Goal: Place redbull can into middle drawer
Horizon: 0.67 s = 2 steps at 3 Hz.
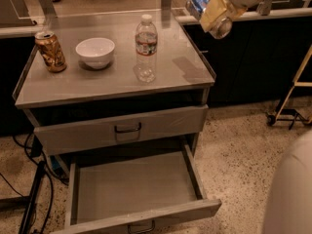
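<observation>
Gripping: gripper clamping redbull can sideways, hanging high past right edge of table, probably clearing bottle
Middle drawer: sitting pulled out low, giving open access for dropping in
</observation>
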Tool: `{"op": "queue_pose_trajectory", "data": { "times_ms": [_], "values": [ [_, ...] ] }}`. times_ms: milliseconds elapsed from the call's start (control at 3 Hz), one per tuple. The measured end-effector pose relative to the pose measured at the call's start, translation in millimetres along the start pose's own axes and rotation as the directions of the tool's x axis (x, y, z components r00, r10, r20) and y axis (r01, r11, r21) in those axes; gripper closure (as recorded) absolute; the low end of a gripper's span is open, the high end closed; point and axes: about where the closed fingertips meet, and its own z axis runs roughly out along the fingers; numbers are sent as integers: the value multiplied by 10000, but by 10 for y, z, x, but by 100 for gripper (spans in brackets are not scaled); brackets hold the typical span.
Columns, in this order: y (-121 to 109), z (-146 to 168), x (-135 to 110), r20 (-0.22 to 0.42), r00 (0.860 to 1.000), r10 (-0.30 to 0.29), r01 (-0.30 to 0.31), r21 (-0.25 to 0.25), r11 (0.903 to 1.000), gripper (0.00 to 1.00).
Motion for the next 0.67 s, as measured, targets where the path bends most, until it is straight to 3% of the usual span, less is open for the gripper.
{"op": "queue_pose_trajectory", "data": {
  "times_ms": [333,667],
  "values": [
    [411,-101,278,71,9993,-356,360,-630,9974,100],
    [708,-11,760,-468,9983,-356,289,-1363,9902,100]
  ]
}}
